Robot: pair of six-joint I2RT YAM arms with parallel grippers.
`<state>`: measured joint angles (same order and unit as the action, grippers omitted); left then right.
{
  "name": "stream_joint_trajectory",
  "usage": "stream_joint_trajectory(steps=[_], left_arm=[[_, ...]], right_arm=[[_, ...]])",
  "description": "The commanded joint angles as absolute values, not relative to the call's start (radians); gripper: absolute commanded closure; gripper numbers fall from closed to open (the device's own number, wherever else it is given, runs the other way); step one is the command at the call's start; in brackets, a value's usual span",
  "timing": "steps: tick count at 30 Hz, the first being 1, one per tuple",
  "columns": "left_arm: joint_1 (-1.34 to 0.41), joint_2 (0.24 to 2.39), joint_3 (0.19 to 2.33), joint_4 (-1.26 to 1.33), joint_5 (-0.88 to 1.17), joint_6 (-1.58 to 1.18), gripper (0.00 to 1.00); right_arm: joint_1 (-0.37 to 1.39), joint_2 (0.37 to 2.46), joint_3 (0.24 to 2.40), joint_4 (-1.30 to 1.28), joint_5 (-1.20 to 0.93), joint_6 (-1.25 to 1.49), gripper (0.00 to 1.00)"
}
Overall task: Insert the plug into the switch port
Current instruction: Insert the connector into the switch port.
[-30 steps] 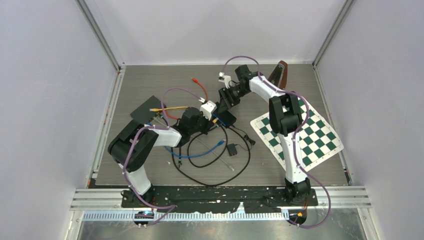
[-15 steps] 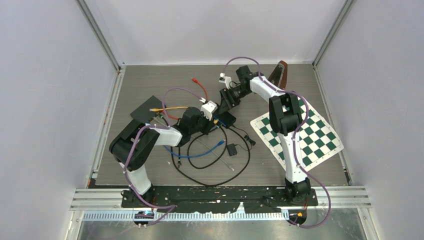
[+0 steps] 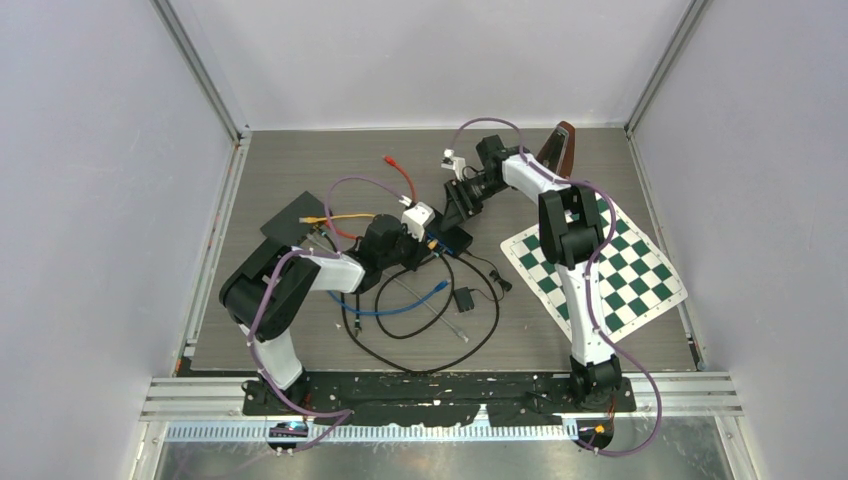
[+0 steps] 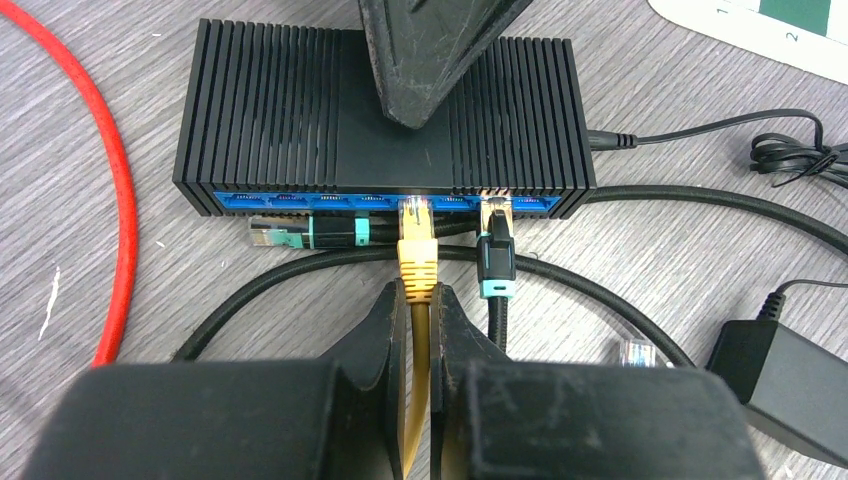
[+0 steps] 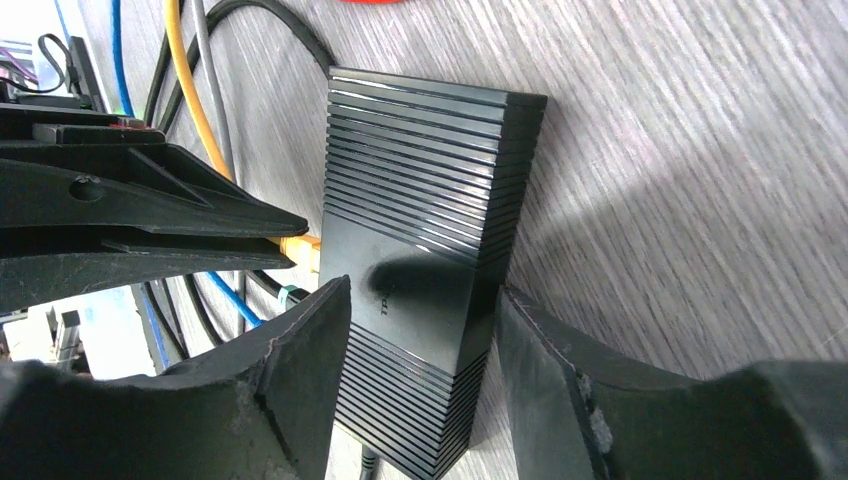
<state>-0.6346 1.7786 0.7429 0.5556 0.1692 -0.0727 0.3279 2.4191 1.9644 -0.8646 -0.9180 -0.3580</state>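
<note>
Yellow plug (image 4: 417, 262) prob. at L jaws' tips

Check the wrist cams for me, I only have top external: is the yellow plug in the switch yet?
Observer: The left wrist view shows the yellow plug with its tip at a port on the switch; I cannot tell whether it is fully seated.
Operator: What's holding it?
Observer: The left pincer is shut on the yellow cable just behind the plug.
Operator: Other arm?
Observer: The right wrist view shows the right pincer with jaws apart, one finger at each long side of the switch.
</note>
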Motion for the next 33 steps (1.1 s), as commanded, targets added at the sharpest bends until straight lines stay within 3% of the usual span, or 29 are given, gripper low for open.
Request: stream_joint_trajectory(steps=[1, 19, 26, 33], left_arm=[[-0.642, 1.784, 0.778, 0.644, 0.171, -0.092, 1.00], [-0.688, 1.797, 0.890, 0.614, 0.083, -0.145, 1.00], [-0.736, 1.786, 0.884, 0.614, -0.077, -0.139, 1.00], [-0.785, 1.799, 0.861, 0.719, -0.146, -0.119, 1.00]], right_arm=[[0.361, 2.410, 1.908, -0.966, -1.043, -0.343, 0.41], [0.398, 2.362, 1.778, -0.990, -1.099, -0.400, 0.49], [0.395, 2.256, 1.588, -0.781, -1.120, -0.222, 0.49], [0.389, 2.265, 1.527, -0.707, -1.128, -0.148, 0.50]])
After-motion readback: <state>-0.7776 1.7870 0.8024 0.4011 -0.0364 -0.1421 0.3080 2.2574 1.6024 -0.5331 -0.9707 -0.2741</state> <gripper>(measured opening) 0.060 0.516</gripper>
